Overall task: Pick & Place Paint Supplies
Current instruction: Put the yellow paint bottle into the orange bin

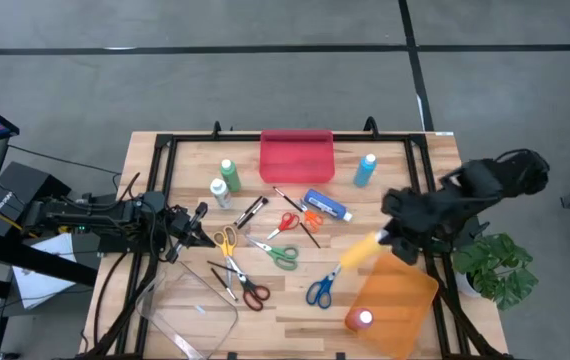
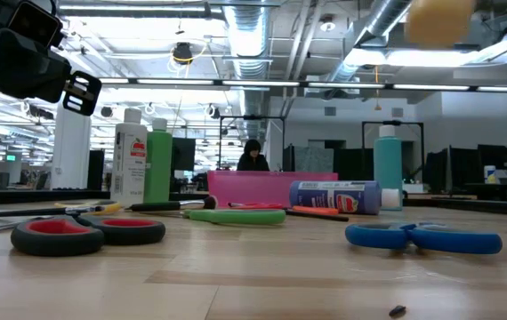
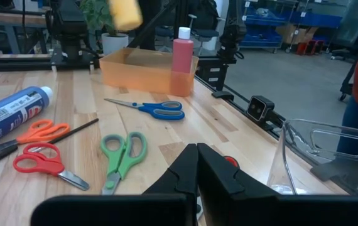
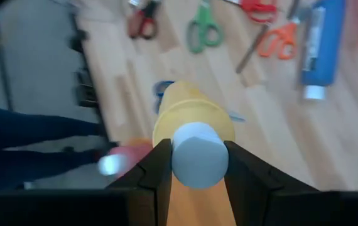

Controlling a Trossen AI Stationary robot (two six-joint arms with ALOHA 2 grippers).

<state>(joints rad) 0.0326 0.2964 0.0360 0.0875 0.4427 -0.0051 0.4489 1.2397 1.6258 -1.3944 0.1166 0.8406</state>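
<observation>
My right gripper [image 1: 385, 240] holds a yellow paint bottle [image 1: 359, 252] with a white cap in the air, beside the orange tray [image 1: 410, 290]. A red bottle [image 1: 361, 320] stands in that tray. On the table are green [image 1: 230, 174], white [image 1: 220, 192] and light blue [image 1: 365, 170] bottles standing, a blue bottle [image 1: 327, 205] lying flat, several scissors [image 1: 280, 255] and thin dark brushes [image 1: 251, 210]. My left gripper [image 1: 201, 226] waits shut at the left, holding nothing. My right gripper pinches the yellow bottle at its white cap end [image 4: 196, 156], one finger [image 4: 157, 172] on either side. The yellow body [image 4: 191, 113] sticks out beyond the fingertips, in line with them and slanting down. The bottle hangs clear of the table, high above it in the low view.
A red tray [image 1: 297, 156] sits at the far middle and a clear tray [image 1: 193, 312] at the near left. Blue scissors [image 1: 319, 290] lie just left of the orange tray. A potted plant [image 1: 495, 265] stands off the table's right edge. A person's legs show beside the table.
</observation>
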